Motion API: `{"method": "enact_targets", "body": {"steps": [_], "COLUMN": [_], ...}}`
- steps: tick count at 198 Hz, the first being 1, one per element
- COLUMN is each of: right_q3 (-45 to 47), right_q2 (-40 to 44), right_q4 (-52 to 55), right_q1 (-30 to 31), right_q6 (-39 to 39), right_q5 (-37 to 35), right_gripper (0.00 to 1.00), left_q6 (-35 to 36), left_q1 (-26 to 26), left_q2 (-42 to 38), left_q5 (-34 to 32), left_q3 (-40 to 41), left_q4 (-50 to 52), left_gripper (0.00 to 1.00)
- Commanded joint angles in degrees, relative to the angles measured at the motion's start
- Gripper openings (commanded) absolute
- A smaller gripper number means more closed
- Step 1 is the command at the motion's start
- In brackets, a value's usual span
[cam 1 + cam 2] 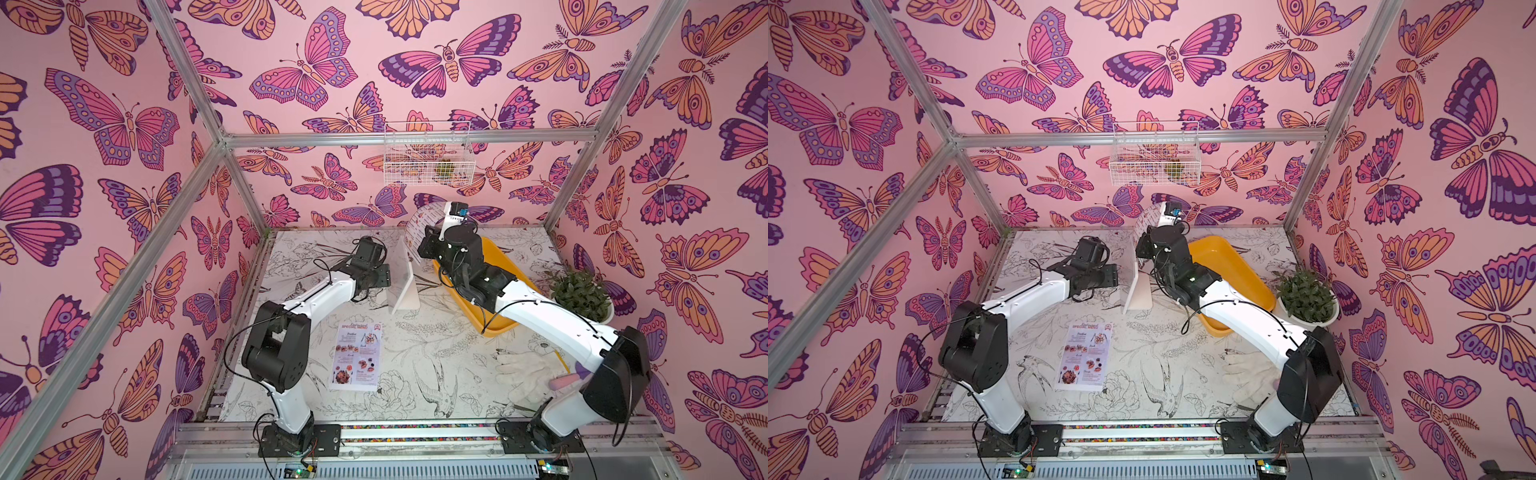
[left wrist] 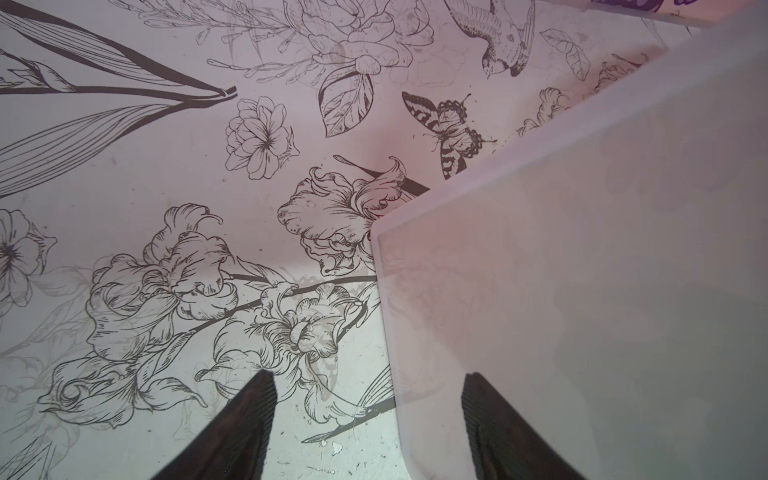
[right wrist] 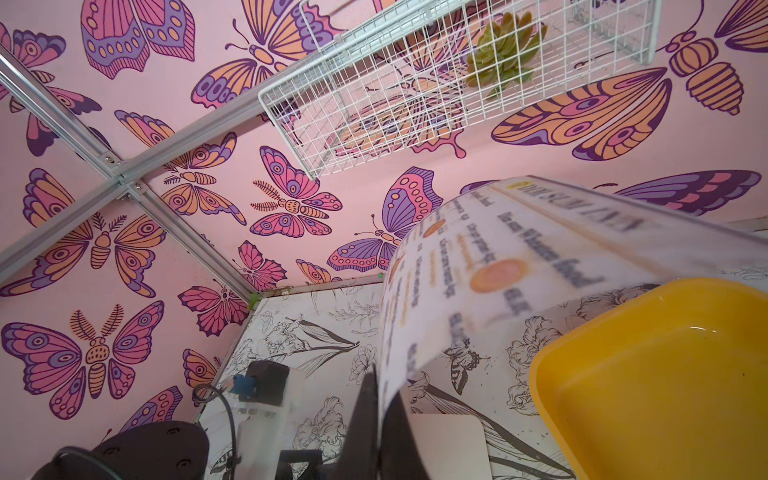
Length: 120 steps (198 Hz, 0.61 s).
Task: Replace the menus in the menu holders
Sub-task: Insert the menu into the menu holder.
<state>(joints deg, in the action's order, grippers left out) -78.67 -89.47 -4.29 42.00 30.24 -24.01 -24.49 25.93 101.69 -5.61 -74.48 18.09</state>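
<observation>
Right pincer (image 3: 376, 386) clamps menu (image 3: 498, 257), grip visible only wrist-side.

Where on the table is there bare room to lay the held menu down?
Bare: front centre, between the SPECIAL MENU sheet and the glove; also the back-left corner behind the left gripper. Crowded: the right side, with yellow tray, plant and right arm.

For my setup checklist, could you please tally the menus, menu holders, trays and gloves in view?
Menus: 2, one flat, one held
Menu holders: 1
Trays: 1
Gloves: 1
Total: 5
</observation>
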Motion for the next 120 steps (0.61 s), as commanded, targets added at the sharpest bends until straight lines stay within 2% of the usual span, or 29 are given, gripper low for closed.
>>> {"method": "enact_targets", "body": {"steps": [1,120], "right_q3": [0.10,-0.48], "right_q2": [0.44,-3.09], "right_q4": [-0.39,-0.34], "right_q1": [-0.69,-1.11], "right_q6": [1.19,2.12], "right_q5": [-0.52,-0.07], "right_gripper": [0.00,0.00], "left_q6": [0.17,-0.29], "left_q1": [0.08,3.23], "left_q2": [-1.72,-3.73], "left_q5": [-0.98,-0.47], "left_q3": [-0.06,1.30], "left_q4": [1.19,3.88], "left_gripper": [0.73,0.72]}}
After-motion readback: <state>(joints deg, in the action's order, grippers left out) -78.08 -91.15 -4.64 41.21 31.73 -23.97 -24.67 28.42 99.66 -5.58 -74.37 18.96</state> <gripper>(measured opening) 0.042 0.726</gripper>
